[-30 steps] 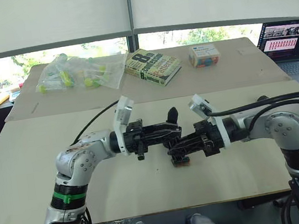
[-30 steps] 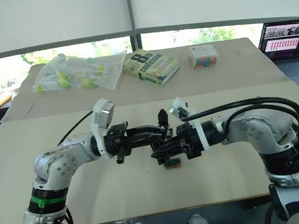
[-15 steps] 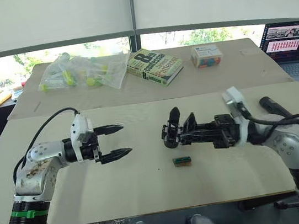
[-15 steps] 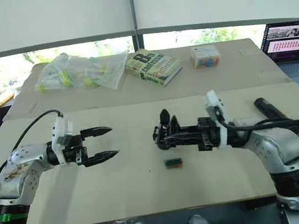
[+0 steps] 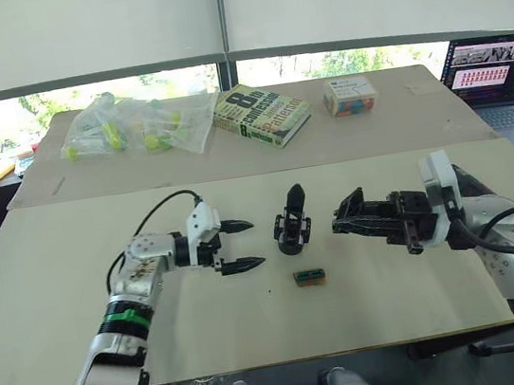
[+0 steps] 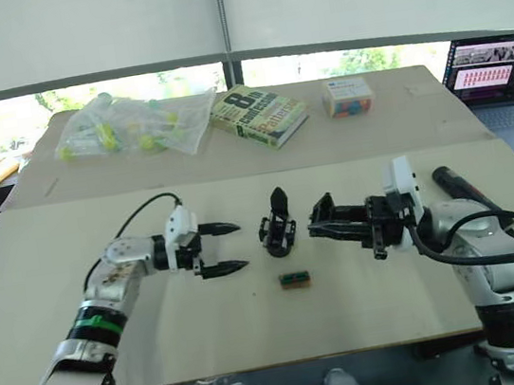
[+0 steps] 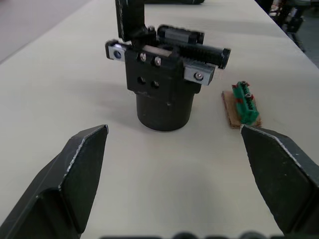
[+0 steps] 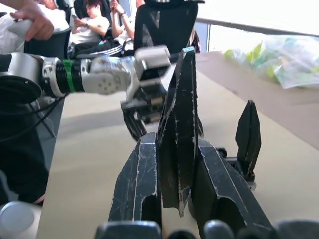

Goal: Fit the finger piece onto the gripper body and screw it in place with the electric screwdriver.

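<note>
The gripper body [image 5: 292, 228] stood upright on the table [image 5: 77, 275] between the two pincers, touching neither, with a small green-brown box [image 5: 310, 277] just beside it. The left pincer [image 5: 242, 244] was spread and empty, while the right pincer [image 8: 175, 164] pinched the finger piece [image 8: 180, 124].

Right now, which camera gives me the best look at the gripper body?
The left wrist view: the gripper body stands close and upright, screws and round base plain. The two eye views show it small, mid-table. The right wrist view shows its finger behind the piece held in the right hand.
</note>
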